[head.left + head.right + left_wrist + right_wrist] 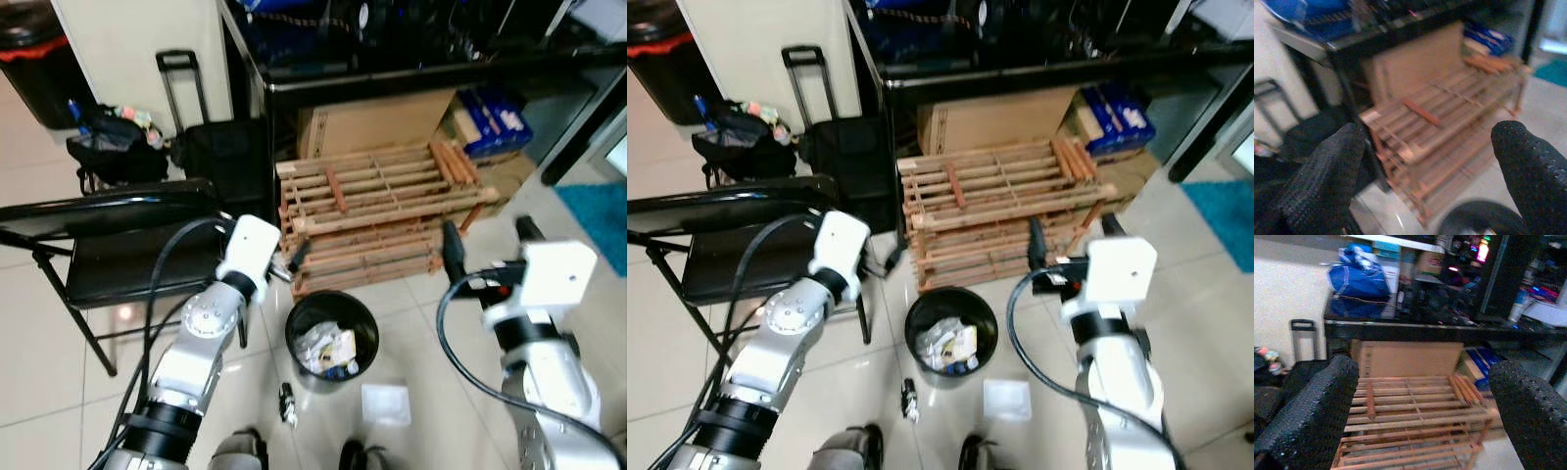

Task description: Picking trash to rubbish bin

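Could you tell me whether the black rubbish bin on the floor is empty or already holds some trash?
It already holds trash. The rubbish bin stands upright and open-topped, with crumpled white and yellow scraps inside.

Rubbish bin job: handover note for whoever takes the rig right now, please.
Left gripper: open, holding nothing, in front of the wooden rack, to the left of the rubbish bin.
Right gripper: open, holding nothing, up in front of the wooden rack, to the right of the bin.
Done: the bin already holds crumpled trash.
Left: a white square wrapper lies flat on the tiles just right of the bin on its near side; a small dark item lies on the floor at the bin's near left. Neither is picked up yet.
Note: folding chair stands close by the left arm.
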Controlling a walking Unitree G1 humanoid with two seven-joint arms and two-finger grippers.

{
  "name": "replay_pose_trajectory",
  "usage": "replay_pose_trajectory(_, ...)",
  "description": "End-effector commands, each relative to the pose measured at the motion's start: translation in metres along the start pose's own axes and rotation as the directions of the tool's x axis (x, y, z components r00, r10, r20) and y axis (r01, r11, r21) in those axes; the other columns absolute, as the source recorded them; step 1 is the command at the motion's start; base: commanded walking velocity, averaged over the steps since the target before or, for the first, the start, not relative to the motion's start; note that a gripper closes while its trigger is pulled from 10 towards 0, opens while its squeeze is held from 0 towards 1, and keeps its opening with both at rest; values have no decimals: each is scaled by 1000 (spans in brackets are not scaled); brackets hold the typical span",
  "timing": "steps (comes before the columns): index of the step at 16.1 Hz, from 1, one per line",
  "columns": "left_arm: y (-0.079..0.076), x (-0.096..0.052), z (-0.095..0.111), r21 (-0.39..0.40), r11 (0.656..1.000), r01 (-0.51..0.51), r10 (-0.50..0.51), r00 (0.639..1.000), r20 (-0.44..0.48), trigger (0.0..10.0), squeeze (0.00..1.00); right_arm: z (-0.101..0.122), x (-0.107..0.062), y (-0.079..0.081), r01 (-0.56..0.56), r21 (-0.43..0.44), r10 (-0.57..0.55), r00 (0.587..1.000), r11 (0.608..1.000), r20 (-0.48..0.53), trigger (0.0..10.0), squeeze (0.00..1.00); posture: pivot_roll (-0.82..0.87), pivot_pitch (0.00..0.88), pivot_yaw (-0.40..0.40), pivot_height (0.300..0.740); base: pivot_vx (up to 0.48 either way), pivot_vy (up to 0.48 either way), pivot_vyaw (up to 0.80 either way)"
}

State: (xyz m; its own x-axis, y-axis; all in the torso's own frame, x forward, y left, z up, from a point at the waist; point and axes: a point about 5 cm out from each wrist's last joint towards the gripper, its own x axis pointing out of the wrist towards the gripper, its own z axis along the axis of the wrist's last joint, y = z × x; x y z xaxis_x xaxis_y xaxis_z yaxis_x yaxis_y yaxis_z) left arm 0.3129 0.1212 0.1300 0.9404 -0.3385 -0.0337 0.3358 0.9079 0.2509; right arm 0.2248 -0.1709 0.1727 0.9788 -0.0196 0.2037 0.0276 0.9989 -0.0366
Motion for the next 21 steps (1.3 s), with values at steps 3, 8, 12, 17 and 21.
replay_pose_trajectory(3,-2,-2,-1,3,996,-84,84,996,27,10000,0,7,-6,-19,180,21,-181,984,983,3,10000,0,210,70,-93,740,0,0,0)
replay_pose_trajectory(8,-6,6,1,-51,996,-67,69,997,25,10000,0,8,-4,-18,160,9,-160,987,987,-9,10000,0,198,65,-107,740,0,0,568)
replay_pose_trajectory(12,-4,11,2,-77,995,-65,67,998,15,10000,0,6,-7,-14,160,18,-159,987,987,-28,10000,0,186,75,-98,740,0,0,800)
replay_pose_trajectory(17,-8,12,0,-93,993,-67,67,998,-1,10000,0,4,-7,-11,136,15,-135,990,991,-47,10000,0,186,80,-104,740,0,0,800)
replay_pose_trajectory(21,-9,13,-1,-98,993,-66,66,998,-10,10000,0,3,-5,-8,116,20,-115,992,993,-54,10000,0,188,80,-104,740,0,0,800)
